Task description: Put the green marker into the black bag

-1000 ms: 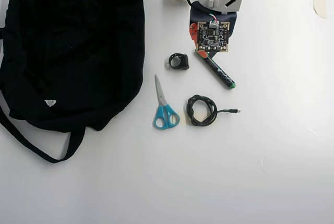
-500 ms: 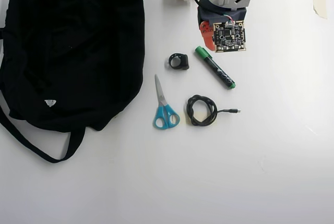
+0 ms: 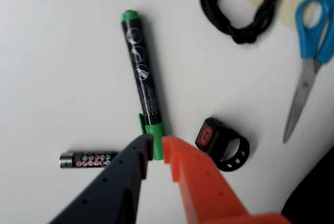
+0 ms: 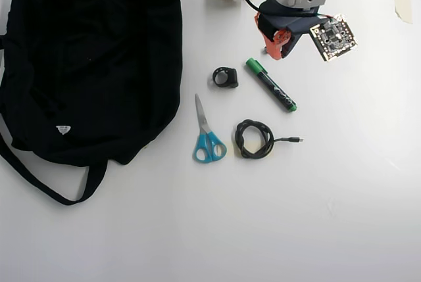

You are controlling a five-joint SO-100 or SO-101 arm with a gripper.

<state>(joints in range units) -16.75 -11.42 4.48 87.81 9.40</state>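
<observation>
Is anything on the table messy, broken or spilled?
Nothing looks broken or spilled. The green marker, scissors, coiled cable, black ring-shaped thing and battery just lie loose on the table, and the black bag lies slumped on the left of the overhead view.

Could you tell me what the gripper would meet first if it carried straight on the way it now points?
Most likely the thick green marker: in the wrist view the gripper aims along the marker, its capped end already showing between the fingers. Depth is unclear, so contact cannot be confirmed.
</observation>
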